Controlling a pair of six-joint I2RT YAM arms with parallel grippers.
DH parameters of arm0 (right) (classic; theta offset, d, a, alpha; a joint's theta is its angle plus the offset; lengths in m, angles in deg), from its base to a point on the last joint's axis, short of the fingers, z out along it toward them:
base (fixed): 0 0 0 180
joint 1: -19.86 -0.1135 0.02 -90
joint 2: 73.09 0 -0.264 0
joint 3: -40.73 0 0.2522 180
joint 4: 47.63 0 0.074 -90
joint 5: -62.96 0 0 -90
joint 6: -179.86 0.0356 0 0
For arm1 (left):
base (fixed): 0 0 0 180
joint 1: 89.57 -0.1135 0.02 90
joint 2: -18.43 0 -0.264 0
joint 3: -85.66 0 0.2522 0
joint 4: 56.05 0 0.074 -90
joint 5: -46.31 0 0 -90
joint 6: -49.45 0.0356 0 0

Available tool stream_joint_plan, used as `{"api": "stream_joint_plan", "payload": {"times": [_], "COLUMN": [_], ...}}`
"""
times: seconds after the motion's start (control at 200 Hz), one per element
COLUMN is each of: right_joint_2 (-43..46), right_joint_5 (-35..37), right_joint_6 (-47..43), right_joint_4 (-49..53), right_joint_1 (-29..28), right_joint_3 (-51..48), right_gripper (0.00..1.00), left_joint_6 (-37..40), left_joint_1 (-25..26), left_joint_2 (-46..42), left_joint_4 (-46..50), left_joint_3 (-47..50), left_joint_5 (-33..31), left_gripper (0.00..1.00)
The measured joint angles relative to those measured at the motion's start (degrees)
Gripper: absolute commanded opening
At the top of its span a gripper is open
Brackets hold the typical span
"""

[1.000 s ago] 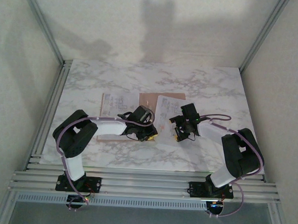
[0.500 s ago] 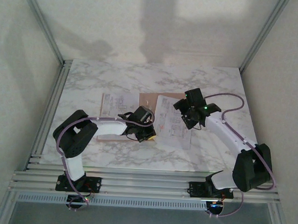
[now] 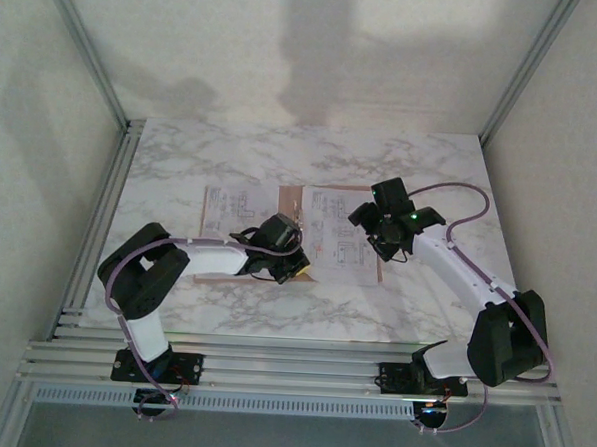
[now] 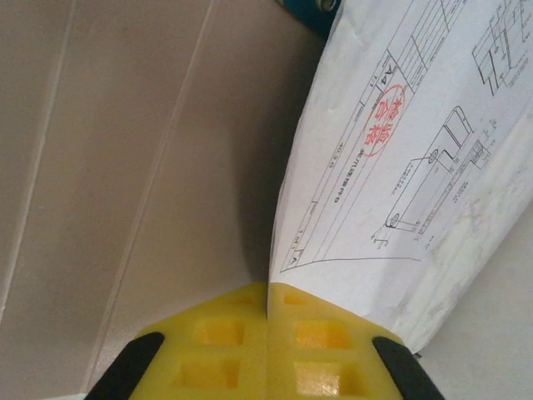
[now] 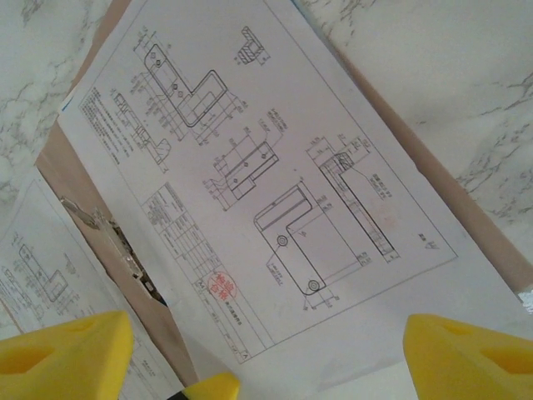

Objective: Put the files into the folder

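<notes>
Folder (image 3: pixel 292 196): lies flat at the middle of the table (image 3: pixel 232 150), mostly covered by two sheets.
Sheet (image 3: pixel 340 236): printed with line drawings and a red stamp. It rests on the folder with its near left corner lifted.
Second sheet (image 3: pixel 227 210): flat on the open folder's left half.
Left gripper (image 3: pixel 296 268): fingers pressed together, pinching the sheet's lifted corner over the middle of the folder's near edge.
Right gripper (image 3: pixel 376 233): spread wide, holding nothing, above the sheet's right edge.
</notes>
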Motion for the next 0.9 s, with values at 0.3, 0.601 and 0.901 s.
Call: {"api": "stream_joint_plan", "payload": {"times": [0.3,0.601,0.901], "right_joint_2": [-1.62,-1.62,-1.62], "right_joint_5": [-0.59,-1.92,-2.03], "right_joint_6": [-2.97,-4.57,-5.18], "right_joint_4": [-0.04,-0.2,-0.2], "right_joint_1": [0.0,0.39,0.66], "right_joint_3": [0.07,0.07,0.07], "right_gripper": [0.85,0.85,0.85], "left_joint_6": [-5.97,-9.01,-9.88], "left_joint_1": [1.38,2.38,2.75], "left_joint_2": [0.0,0.0,0.0], "left_joint_4": [-3.58,-4.9,-4.85], "left_joint_3": [0.87,1.86,1.86], "left_joint_5": [-2.64,-4.74,-5.57], "left_gripper": [0.0,0.0,0.0]}}
